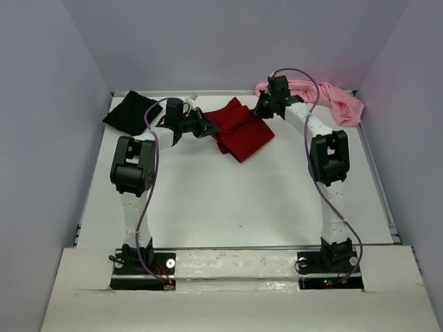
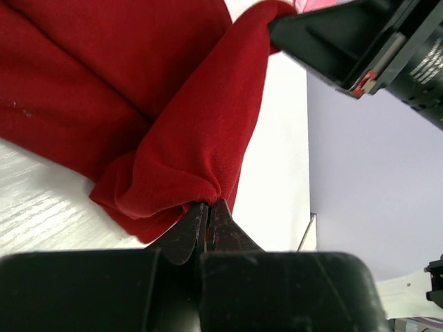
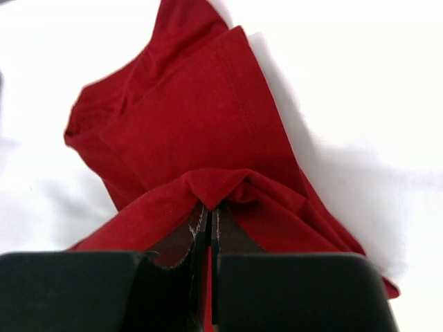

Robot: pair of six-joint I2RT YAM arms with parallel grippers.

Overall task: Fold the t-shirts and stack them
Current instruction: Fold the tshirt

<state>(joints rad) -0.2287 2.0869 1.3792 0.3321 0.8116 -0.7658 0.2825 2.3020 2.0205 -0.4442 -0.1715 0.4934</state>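
The dark red t-shirt [image 1: 239, 131] lies bunched at the middle back of the table, partly lifted between both arms. My left gripper [image 1: 206, 124] is shut on its left edge; in the left wrist view the cloth [image 2: 173, 117] bulges out from the closed tips [image 2: 208, 205]. At the shirt's right upper corner my right gripper [image 1: 261, 108] is shut on a pinched fold [image 3: 214, 190], with red cloth [image 3: 187, 117] spreading beyond it. A black t-shirt [image 1: 129, 112] lies folded flat at the back left. The light pink t-shirt [image 1: 332, 100] is heaped at the back right.
The white table [image 1: 228, 200] has a raised rim along its right side [image 1: 377, 180] and back. Grey walls close in on three sides. The right arm's wrist [image 2: 374, 48] shows close in the left wrist view.
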